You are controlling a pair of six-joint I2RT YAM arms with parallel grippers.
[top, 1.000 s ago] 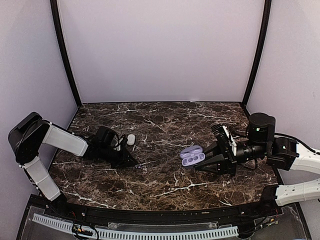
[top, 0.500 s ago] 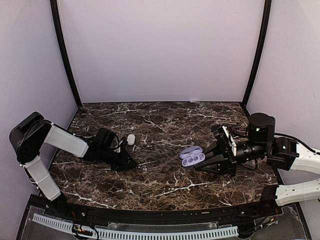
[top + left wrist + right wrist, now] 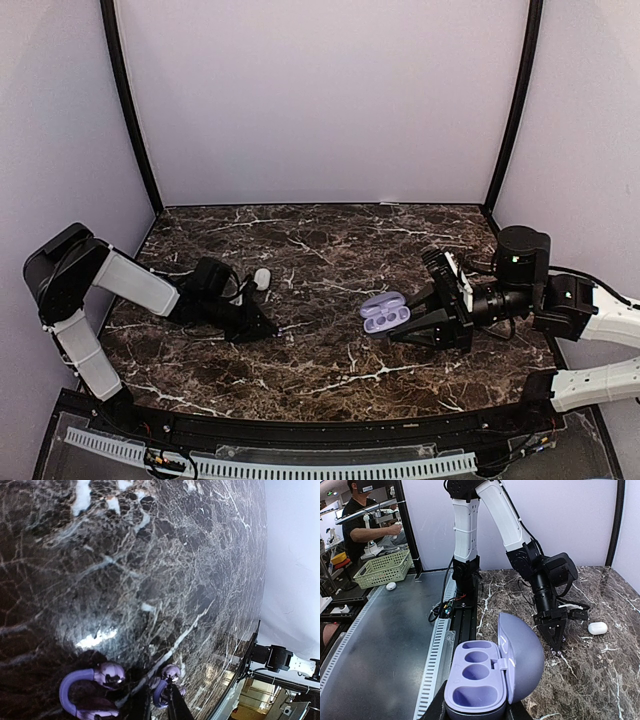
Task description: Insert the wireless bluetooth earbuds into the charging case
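Lavender charging case [image 3: 492,672], lid open, is clamped in your right claw [image 3: 398,328]; left claw [image 3: 269,327] looks pinched together, angled down at the marble [image 3: 330,240].

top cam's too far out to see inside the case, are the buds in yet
Observer: no, the right wrist view shows the charging case open, with all its wells empty.
Operator: so where are they
Observer: the left wrist view shows two small lavender pieces that look like the earbuds, one of them right at the tips of the left claw.
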